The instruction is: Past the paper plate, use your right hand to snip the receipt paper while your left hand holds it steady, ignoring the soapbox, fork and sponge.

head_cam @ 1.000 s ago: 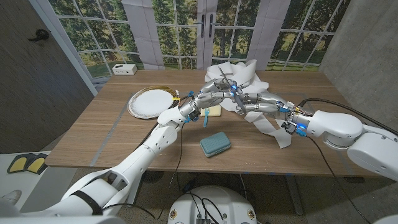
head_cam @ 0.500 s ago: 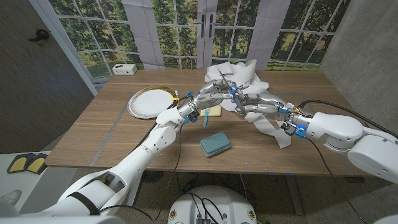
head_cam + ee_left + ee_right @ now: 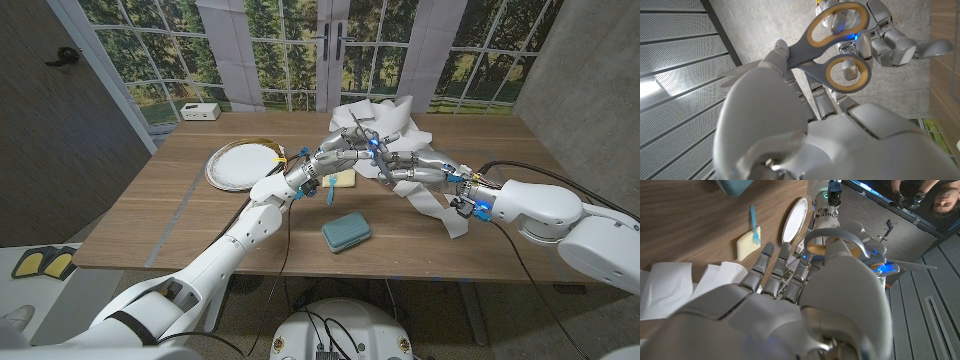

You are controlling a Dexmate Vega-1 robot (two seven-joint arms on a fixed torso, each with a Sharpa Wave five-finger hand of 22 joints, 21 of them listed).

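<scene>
Grey scissors with orange-lined handles are up in the air between my two hands, over the white receipt paper heaped at the table's back. My right hand has fingers through the handle loops. My left hand grips the scissors near the pivot, its fingertips on the grey shank. The blades point up and away from me. A strip of the paper trails toward the table's right front. The paper plate lies left of both hands.
A yellow sponge and a blue fork lie just under the left wrist. The teal soapbox sits nearer the front edge. A small white box stands at the back left. A person is off to the side.
</scene>
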